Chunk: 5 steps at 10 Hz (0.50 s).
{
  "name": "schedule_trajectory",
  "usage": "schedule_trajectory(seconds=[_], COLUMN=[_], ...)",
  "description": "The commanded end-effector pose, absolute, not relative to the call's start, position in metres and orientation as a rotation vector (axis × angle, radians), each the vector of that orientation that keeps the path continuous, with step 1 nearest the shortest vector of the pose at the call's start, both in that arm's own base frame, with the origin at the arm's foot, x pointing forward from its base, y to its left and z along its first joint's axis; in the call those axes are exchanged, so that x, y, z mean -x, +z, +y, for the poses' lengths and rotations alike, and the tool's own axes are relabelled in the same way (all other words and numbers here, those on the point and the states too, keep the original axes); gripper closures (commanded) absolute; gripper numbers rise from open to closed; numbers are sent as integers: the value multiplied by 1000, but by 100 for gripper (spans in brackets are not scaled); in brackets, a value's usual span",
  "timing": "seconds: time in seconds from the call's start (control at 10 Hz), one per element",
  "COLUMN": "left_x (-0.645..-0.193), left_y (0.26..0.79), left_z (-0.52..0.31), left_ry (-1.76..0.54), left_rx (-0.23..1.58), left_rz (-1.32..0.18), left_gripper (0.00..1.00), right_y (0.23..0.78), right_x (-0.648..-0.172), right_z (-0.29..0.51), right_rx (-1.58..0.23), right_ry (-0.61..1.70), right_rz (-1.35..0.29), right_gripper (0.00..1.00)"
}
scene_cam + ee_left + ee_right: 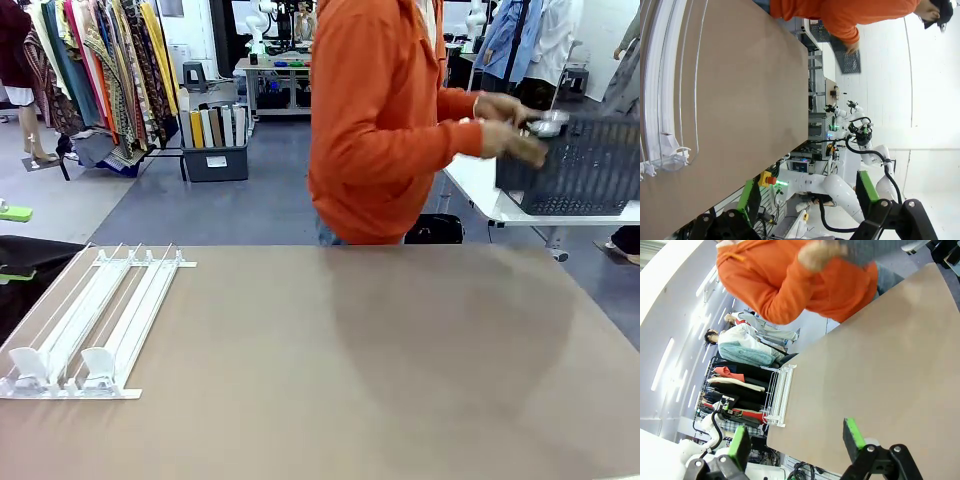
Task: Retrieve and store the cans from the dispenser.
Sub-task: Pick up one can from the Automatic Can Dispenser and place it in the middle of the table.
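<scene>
The white dispenser (95, 315) lies flat on the table's left side, and its wire-railed lanes hold nothing. It also shows as the dispenser (662, 85) and the dispenser (780, 395) in the wrist views. A person in an orange top (375, 120) stands at the far side, turned to the right, with both hands (508, 128) on a dark grey mesh basket (575, 165). A blurred silver can top (548, 125) shows at its rim. My left gripper (807, 197) is open beside the table's left edge and holds nothing. Short of the table's near edge, my right gripper (796, 437) is open with nothing in it.
The brown tabletop (380, 370) stretches wide to the right of the dispenser. The basket is held up over a white side table (480, 190) behind the far right corner. Clothes racks (90, 70) and a bin stand far back on the floor.
</scene>
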State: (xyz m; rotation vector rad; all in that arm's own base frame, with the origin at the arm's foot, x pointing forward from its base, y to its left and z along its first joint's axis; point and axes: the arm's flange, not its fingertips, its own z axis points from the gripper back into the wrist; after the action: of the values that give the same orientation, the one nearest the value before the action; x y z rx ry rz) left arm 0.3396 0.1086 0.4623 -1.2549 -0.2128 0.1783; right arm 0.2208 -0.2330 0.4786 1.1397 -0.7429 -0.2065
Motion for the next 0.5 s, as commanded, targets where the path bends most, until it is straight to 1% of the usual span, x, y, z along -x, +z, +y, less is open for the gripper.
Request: schedule_trajectory(seconds=[0.0, 0.4], left_x=[-338, -338], left_y=[466, 466], left_z=[108, 108], left_ry=[179, 179], left_rx=[1266, 1266], left_rz=[-217, -217], left_gripper=[0, 0], right_y=[481, 481], right_x=[-224, -224], right_z=[-233, -233], right_rx=[-1150, -1150], right_ry=[-190, -190], right_rz=[-776, -776], right_gripper=[0, 0])
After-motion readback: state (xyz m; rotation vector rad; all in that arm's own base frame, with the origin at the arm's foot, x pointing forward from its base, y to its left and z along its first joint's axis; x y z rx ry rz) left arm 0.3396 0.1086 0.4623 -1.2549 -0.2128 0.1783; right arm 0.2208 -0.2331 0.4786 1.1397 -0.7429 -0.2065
